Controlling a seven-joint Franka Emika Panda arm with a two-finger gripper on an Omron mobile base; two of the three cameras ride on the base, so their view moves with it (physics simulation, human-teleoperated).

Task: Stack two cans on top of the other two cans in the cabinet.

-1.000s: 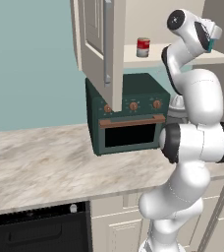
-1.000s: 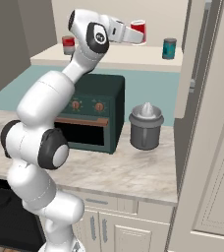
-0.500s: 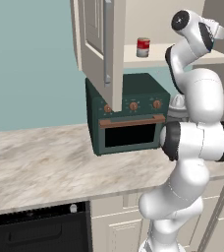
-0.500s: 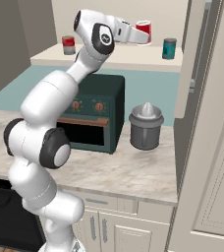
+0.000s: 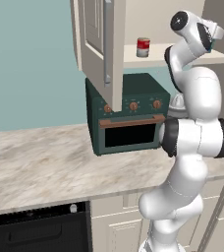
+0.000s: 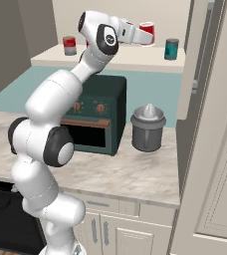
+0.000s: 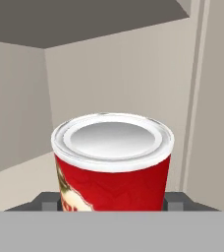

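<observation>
Over the past second, the arm has carried the gripper (image 6: 144,36) a little way along the open cabinet (image 6: 116,61), from near the middle of its shelf toward the right end, where the teal can (image 6: 171,48) stands. The two fingers are clamped on a red can (image 6: 147,31), and the hand view shows that can (image 7: 113,162) upright between the tips, its silvery top level and the cabinet's pale right side wall behind it. From the right base view the held can rides clear of the shelf, near the teal can but still short of it and apart from it. The second red can (image 6: 69,46) waits at the shelf's far left end, seen from the other side at (image 5: 143,47), untouched. The shift suggests the first stack is under way: the can is lifted and travelling, and it still has to be centred over the teal can and lowered squarely, since an off-centre release could tip both.
</observation>
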